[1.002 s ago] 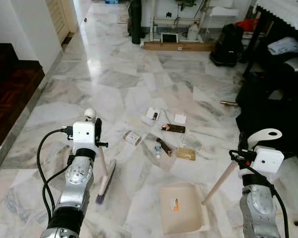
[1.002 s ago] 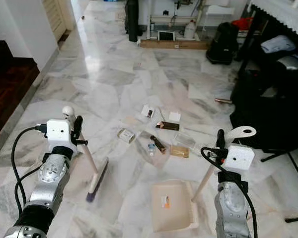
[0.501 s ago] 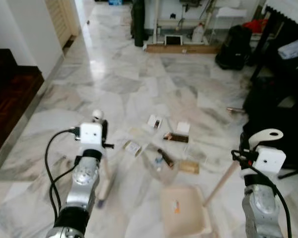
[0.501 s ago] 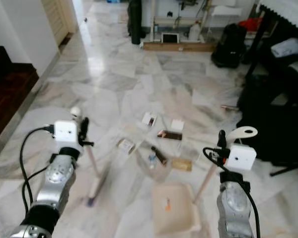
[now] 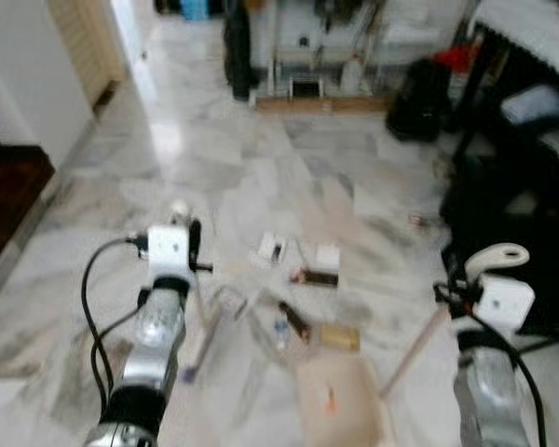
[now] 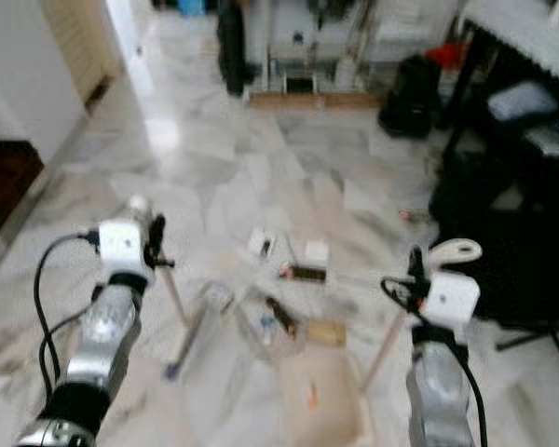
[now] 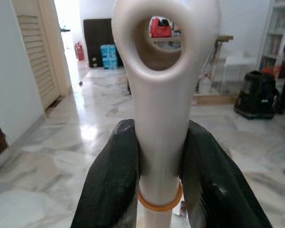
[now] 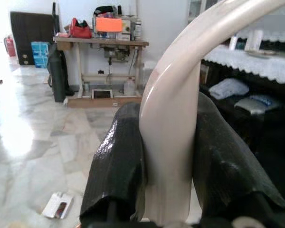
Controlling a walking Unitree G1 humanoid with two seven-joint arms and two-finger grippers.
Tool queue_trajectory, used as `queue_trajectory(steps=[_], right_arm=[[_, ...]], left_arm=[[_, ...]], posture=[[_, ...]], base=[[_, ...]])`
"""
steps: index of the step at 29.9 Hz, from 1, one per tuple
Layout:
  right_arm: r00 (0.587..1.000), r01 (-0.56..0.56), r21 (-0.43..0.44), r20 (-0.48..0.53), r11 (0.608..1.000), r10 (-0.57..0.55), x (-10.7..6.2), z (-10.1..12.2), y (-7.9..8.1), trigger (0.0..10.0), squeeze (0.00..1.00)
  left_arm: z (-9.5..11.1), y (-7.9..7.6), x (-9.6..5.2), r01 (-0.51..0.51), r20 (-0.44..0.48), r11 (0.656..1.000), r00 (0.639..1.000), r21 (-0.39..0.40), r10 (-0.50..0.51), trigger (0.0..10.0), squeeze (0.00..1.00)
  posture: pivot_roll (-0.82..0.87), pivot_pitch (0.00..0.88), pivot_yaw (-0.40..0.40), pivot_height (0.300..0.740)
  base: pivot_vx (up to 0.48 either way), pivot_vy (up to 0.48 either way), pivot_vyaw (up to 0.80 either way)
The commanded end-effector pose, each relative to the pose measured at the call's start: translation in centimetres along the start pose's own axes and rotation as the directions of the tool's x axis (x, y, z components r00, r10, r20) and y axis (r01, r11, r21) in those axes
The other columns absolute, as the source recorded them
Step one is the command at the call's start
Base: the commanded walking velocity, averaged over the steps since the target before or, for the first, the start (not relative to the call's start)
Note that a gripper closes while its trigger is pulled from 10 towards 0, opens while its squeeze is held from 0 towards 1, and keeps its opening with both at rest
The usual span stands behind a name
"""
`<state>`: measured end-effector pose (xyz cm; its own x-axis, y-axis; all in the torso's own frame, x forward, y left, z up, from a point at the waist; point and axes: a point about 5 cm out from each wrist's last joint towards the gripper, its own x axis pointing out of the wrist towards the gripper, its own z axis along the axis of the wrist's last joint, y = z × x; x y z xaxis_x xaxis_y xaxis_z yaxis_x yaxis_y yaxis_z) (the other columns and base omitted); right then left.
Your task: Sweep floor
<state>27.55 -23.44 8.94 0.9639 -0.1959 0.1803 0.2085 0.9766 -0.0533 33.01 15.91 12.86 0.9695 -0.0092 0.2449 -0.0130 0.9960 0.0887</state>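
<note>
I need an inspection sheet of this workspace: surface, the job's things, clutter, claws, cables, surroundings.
Surface: marble floor, glossy; head views blurred.
Job's things: broom with head on the floor; beige dustpan flat on the floor, near the litter.
Clutter: small boxes and wrappers scattered ahead of the dustpan.
Claws: left claw shut on the broom's handle; right claw shut on the dustpan's handle.
Cables: black cable looping beside the left arm.
Surroundings: dark bag, table at the far wall.

Glossy veined marble floor. Between matt black rubbery fingers, a smooth, shiny cream plastic broom handle. Between the right fingers, a glossy cream plastic dustpan handle.
</note>
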Motion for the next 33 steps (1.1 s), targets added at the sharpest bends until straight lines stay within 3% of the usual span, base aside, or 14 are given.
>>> queue_trajectory(steps=[1,33], right_arm=[[0.998,-0.016,0.01,0.055,1.0,0.016,0.54,1.17,0.54,10.0,0.0],[0.999,-0.029,0.005,0.035,1.0,0.028,0.75,1.12,0.95,10.0,0.0]], left_arm=[[1.1,0.68,0.4,-0.016,0.058,1.0,0.998,0.023,0.014,10.0,0.0],[1.24,0.71,0.54,-0.018,0.055,1.0,0.998,0.021,0.017,10.0,0.0]], posture=[[0.06,0.046,-0.037,0.74],[0.06,0.093,-0.031,0.74]], base=[[0.356,0.0,0.0],[0.356,0.0,0.0]])
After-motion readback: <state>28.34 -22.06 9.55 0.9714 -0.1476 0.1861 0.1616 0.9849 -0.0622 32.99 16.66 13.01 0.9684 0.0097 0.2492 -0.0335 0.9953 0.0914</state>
